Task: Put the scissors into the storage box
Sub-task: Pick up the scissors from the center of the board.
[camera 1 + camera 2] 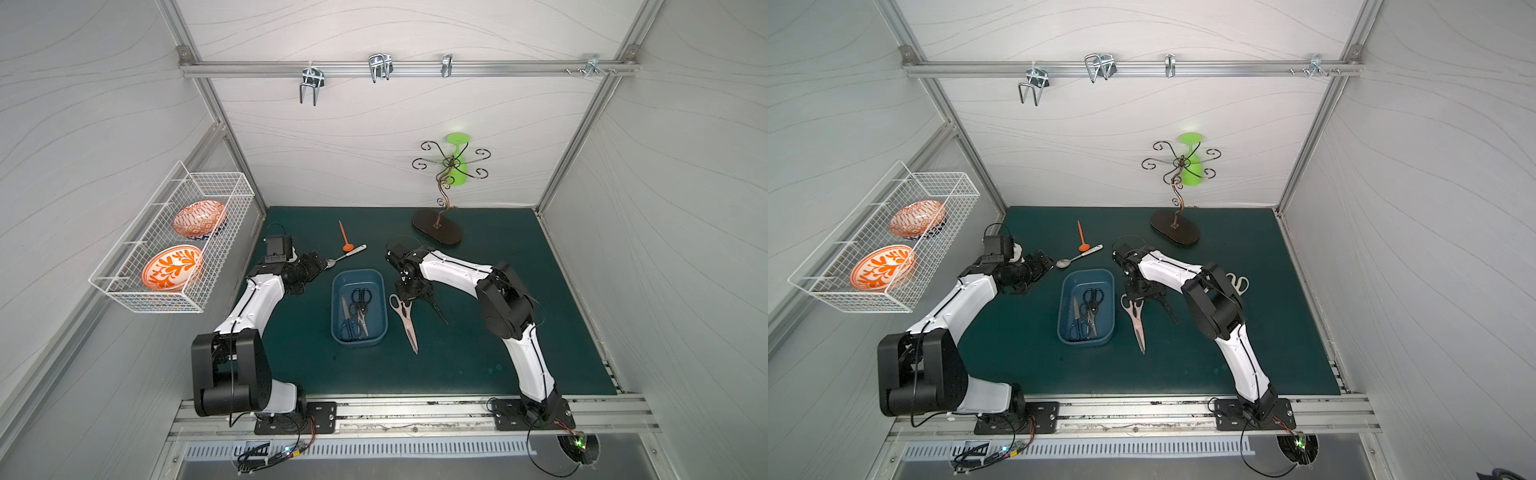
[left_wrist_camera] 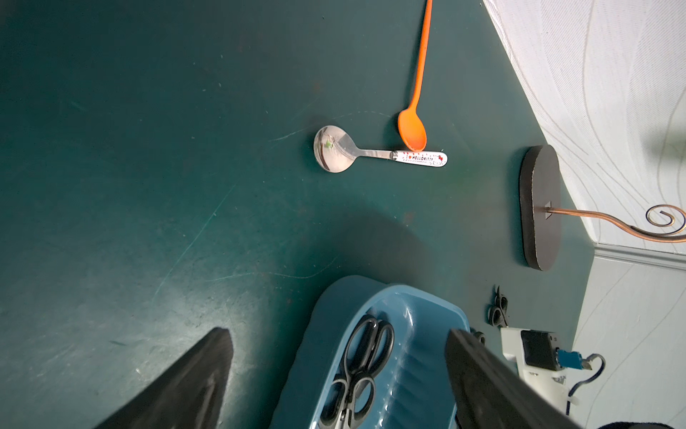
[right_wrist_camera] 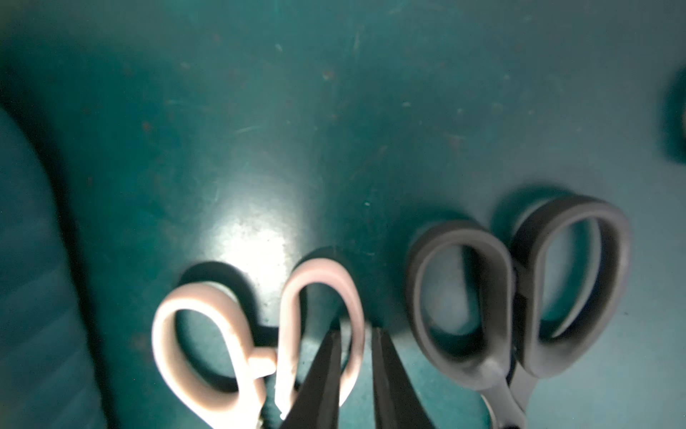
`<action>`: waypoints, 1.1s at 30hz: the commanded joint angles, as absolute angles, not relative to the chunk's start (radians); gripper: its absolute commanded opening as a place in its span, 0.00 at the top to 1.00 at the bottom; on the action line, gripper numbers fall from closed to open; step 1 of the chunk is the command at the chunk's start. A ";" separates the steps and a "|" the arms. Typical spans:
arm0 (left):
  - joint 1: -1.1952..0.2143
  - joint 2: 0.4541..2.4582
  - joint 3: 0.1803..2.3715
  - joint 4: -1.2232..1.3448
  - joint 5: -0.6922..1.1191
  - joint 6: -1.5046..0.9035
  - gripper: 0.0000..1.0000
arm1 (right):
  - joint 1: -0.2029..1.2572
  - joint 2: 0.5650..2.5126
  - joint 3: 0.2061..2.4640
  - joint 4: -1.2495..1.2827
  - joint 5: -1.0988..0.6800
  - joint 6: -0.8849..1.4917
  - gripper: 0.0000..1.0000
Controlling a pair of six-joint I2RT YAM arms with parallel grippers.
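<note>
Right of the storage box, just beside its long wall, the pink-handled scissors lie flat on the green mat. Their handles point toward the back wall and their closed blades toward the front edge. The right gripper reaches down onto the handle end.

In the right wrist view its two dark fingers stand only a narrow gap apart and straddle the outer side of one pink loop. One finger sits inside the loop and the other outside it, with the pink rim between them. Whether the pads press on the rim cannot be told. The scissors rest on the mat.

Near them, on the side away from the box, lies a grey-handled pair, untouched by the fingers. A cream-white pair shows in a top view past the right arm, well apart from the box.

Inside the box lie several dark-handled scissors, flat on its floor.

The left gripper is held well above the mat by the far left corner of the box. Its fingers are spread wide with nothing between them. A steel spoon and an orange spoon lie on the mat beyond it.
</note>
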State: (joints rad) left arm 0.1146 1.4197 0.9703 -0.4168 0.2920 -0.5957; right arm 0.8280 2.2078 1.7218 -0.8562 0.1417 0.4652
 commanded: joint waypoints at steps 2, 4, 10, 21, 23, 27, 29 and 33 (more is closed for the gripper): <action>0.111 1.413 0.986 -0.395 0.298 -0.591 0.06 | 0.835 2.259 1.720 -0.888 0.158 0.483 0.89; 0.112 1.414 0.986 -0.395 0.297 -0.591 0.06 | 0.835 2.260 1.722 -0.888 0.155 0.482 0.92; 0.112 1.414 0.985 -0.395 0.295 -0.591 0.06 | 0.836 2.261 1.731 -0.895 0.152 0.484 1.00; 0.113 1.425 0.991 -0.397 0.295 -0.591 0.06 | 0.832 2.125 1.720 -0.912 0.135 0.475 1.00; 0.113 1.425 0.992 -0.397 0.295 -0.591 0.06 | 0.832 2.083 1.727 -0.925 0.132 0.465 1.00; 0.113 1.424 0.992 -0.396 0.295 -0.591 0.06 | 0.832 2.010 1.754 -0.948 0.112 0.459 1.00; 0.113 1.424 0.992 -0.396 0.294 -0.591 0.06 | 0.836 1.988 1.775 -0.957 0.104 0.461 1.00; 0.115 1.422 0.992 -0.394 0.296 -0.594 0.06 | 0.852 1.974 1.829 -0.950 0.045 0.502 1.00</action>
State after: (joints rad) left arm 0.1150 1.4200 0.9703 -0.4171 0.2920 -0.5961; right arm 0.8341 1.9995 1.7939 -0.9234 0.1028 0.4759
